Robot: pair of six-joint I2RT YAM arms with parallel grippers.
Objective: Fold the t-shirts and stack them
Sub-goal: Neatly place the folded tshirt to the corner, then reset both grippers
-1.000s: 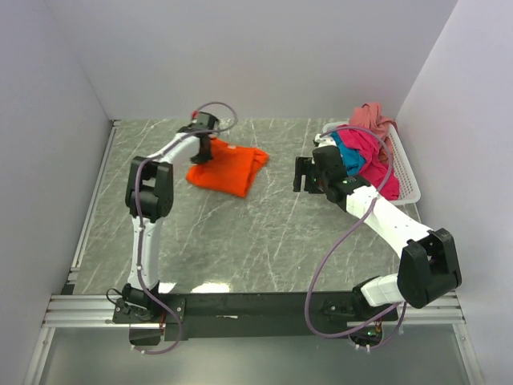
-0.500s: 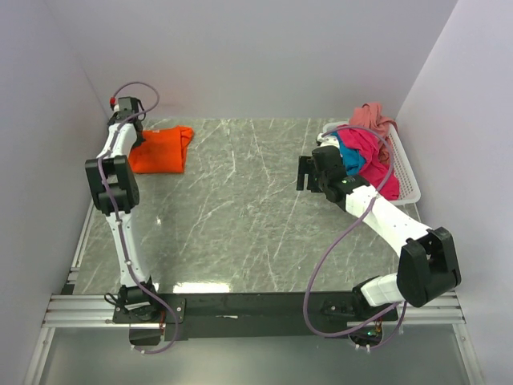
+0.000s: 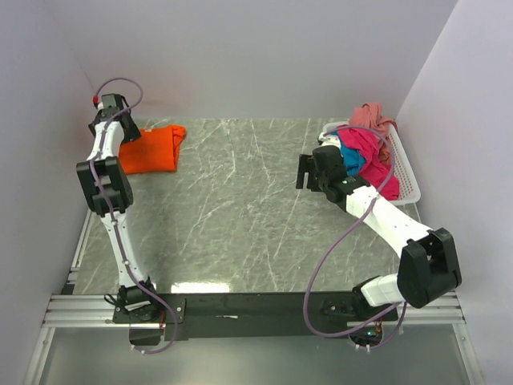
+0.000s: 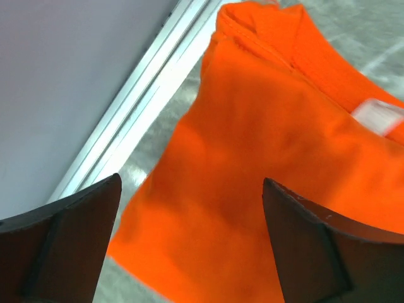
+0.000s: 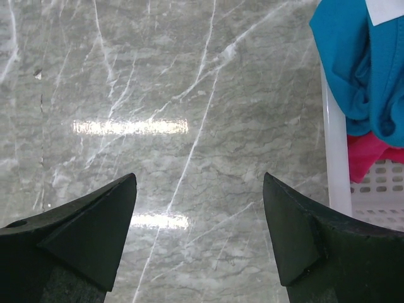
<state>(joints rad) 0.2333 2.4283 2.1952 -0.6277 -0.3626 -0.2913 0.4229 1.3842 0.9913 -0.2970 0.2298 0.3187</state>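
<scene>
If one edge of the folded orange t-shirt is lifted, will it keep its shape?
Probably not: the orange t-shirt is soft cloth lying in loose folds, so it would likely sag and unfold. It looks thin and light; a push would more likely bunch it than slide it whole over the glossy table.

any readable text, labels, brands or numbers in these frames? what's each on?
No text can be read in any view.
orange t-shirt, white neck label: blurred, nothing legible.
teal t-shirt, white label: cut off by the frame edge, the visible part looks blank.
Top view: nothing legible at this size.
</scene>
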